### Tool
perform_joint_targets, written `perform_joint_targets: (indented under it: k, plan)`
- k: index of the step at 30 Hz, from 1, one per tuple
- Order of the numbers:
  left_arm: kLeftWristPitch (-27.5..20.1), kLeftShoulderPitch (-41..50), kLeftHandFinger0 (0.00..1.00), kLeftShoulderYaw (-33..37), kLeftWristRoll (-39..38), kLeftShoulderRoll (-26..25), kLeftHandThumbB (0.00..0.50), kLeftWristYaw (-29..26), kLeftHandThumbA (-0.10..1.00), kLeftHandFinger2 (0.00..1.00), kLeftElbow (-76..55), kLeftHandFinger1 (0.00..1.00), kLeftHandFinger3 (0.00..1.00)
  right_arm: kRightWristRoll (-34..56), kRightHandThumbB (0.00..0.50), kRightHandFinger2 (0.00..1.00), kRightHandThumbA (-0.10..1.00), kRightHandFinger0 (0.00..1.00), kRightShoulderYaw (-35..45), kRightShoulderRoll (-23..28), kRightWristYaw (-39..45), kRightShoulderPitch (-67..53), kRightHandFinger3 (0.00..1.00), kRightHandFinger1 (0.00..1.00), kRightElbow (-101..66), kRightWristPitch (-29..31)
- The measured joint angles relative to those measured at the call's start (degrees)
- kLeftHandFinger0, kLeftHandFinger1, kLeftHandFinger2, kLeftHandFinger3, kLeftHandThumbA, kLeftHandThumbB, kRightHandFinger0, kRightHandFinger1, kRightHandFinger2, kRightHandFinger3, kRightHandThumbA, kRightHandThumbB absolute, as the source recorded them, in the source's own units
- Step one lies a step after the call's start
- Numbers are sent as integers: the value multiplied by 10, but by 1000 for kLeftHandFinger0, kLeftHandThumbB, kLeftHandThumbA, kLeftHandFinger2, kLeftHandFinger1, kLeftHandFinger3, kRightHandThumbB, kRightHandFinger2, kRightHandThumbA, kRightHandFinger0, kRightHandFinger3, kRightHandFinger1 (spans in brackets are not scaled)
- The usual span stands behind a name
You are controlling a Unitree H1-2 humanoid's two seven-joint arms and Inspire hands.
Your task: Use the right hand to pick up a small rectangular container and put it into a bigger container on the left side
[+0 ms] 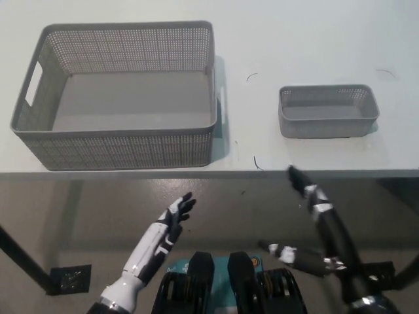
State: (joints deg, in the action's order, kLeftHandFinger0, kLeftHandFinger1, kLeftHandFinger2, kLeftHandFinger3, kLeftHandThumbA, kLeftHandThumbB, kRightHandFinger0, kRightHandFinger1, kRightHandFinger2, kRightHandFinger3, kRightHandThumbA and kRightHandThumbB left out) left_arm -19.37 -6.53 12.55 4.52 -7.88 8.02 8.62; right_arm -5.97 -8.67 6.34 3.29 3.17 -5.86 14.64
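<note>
A big gray mesh container [124, 98] is sitting at the left on the white bench [262, 39]. Below the bench edge, the left robot hand [171, 219] is hovering with fingers spread, holding nothing. The right robot hand [308, 193] is hovering just below the edge, fingers apart, empty. The small rectangular container [328, 111] is standing on the bench at right, well apart from the big one.
</note>
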Motion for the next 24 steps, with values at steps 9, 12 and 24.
perform_joint_targets:
  k: [9,12,24]
  plan:
    - [9,-6,1000,12,9,0,407,21,1000,1000,-17,1000,1000,-22,239,1000,1000,1000,113,63,-11,31,1000,1000,-108,-19]
    - [12,-5,1000,12,9,0,406,23,1000,1000,-17,1000,1000,-30,293,1000,1000,1000,148,112,-7,68,1000,1000,-138,-55]
    - [22,-1,1000,11,10,0,385,27,1000,1000,-17,1000,1000,-71,297,1000,1000,1000,114,304,83,287,1000,1000,-128,-206]
